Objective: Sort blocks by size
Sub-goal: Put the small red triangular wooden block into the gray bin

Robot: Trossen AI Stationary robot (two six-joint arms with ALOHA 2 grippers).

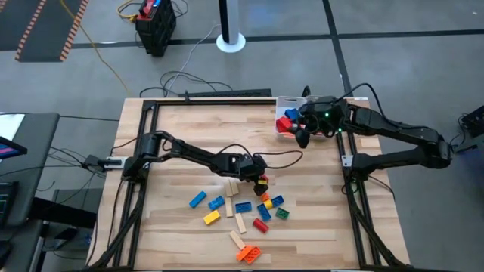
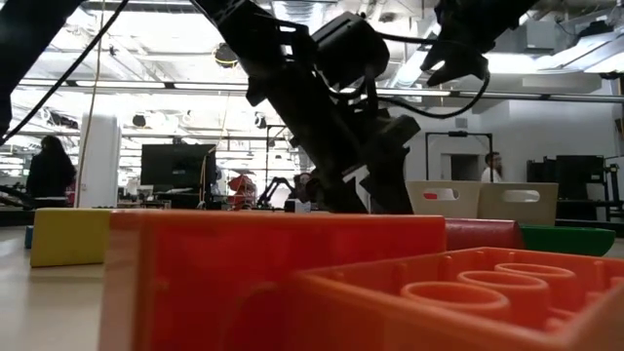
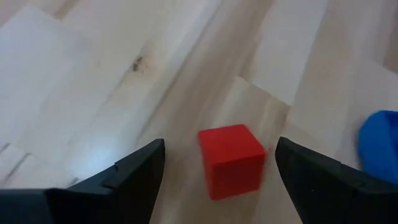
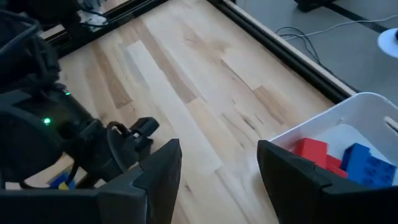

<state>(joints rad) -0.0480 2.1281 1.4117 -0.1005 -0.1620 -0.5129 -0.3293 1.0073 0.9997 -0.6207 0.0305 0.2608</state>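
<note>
The blocks (image 1: pixel 242 208) lie scattered on the wooden table near its front middle: blue, yellow, red, green and orange bricks and a few pale wooden bars (image 1: pixel 240 222). My left gripper (image 1: pixel 261 179) is low over the far edge of this scatter, open. In the left wrist view its fingers (image 3: pixel 140 171) stand on either side of a small red cube (image 3: pixel 231 160) that rests on the table, apart from it. A blue block (image 3: pixel 380 146) lies beside the cube. My right gripper (image 1: pixel 302 136) hangs open, holding nothing, beside the white tray (image 1: pixel 281 101).
The white tray (image 4: pixel 323 124) at the far right holds red bricks (image 4: pixel 311 151) and blue bricks (image 4: pixel 367 163). A large orange brick (image 2: pixel 458 292) fills the front of the low view, with a yellow block (image 2: pixel 68 234) to its left. Black frame rails run along the table's edges.
</note>
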